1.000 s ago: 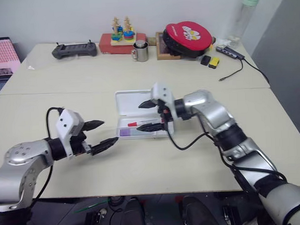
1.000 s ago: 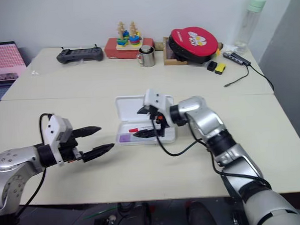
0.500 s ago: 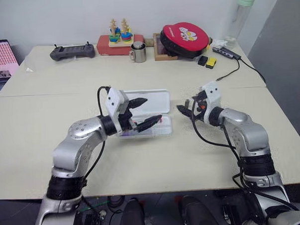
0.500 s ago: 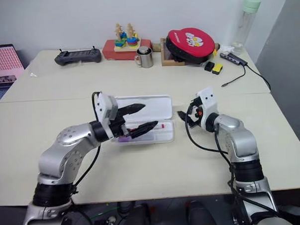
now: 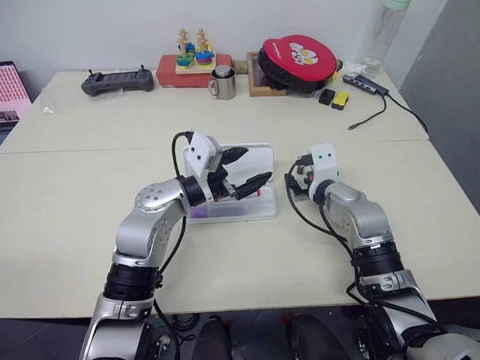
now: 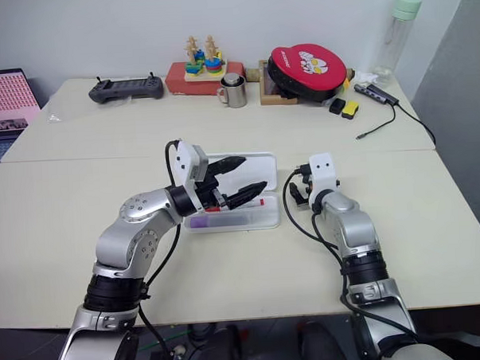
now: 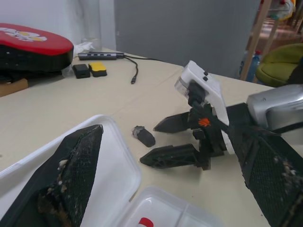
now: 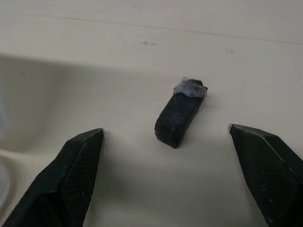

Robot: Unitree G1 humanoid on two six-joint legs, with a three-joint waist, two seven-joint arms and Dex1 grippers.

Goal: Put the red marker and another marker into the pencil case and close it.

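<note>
The pencil case (image 5: 267,211) lies open mid-table, its lid (image 5: 257,157) folded back. In its tray lie the red marker (image 5: 260,193), mostly hidden by my left fingers, and the other marker, purple-capped (image 5: 198,213). My left gripper (image 5: 243,169) hovers open above the tray, holding nothing. My right gripper (image 5: 295,182) stands open just right of the case, low over the table. A small dark grey block (image 8: 179,115) lies on the table ahead of its spread fingers (image 8: 71,170), untouched. The left wrist view shows that block (image 7: 143,135) and my right gripper (image 7: 173,141).
At the table's back stand a red round pouch (image 5: 300,59), a metal mug (image 5: 224,84), a stacking toy on a red box (image 5: 193,61) and a black controller (image 5: 116,81). A cable (image 5: 384,106) and small black and yellow items (image 5: 335,98) lie at the far right.
My left gripper swung from left of the case to above its tray. My right gripper left the tray, moved right and dropped beside the case. Both stayed open.
</note>
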